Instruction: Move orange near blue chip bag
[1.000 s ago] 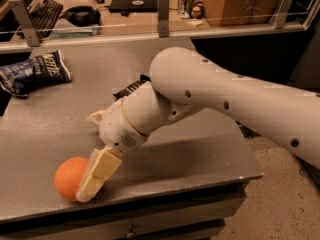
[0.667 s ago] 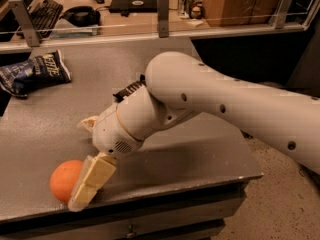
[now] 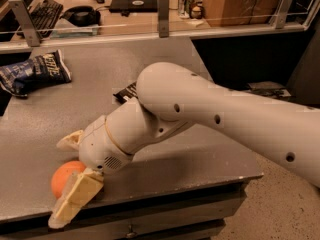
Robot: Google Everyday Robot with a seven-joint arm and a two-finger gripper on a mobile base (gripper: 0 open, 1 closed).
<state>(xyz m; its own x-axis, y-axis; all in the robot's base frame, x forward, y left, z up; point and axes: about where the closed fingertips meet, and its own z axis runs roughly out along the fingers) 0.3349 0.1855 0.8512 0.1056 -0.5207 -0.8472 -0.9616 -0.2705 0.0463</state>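
The orange (image 3: 63,178) sits on the grey table (image 3: 150,89) near its front left corner. My gripper (image 3: 62,180) is down over it. One beige finger (image 3: 75,196) lies in front of the orange and reaches past the table's front edge. The other finger (image 3: 70,140) is behind the orange. The jaws stand apart, straddling the orange, with a gap showing at the far finger. The blue chip bag (image 3: 34,73), navy with white lettering, lies at the far left of the table, well away from the orange.
A small black bar wrapper (image 3: 126,91) lies mid-table, partly hidden behind my arm. A railing with posts (image 3: 162,14) runs along the table's far side, with a desk, a keyboard and cans beyond it. The table's right edge drops to the floor.
My gripper has moved left, so its fingers now sit on either side of the orange. The orange has barely shifted. The chip bag has not moved.
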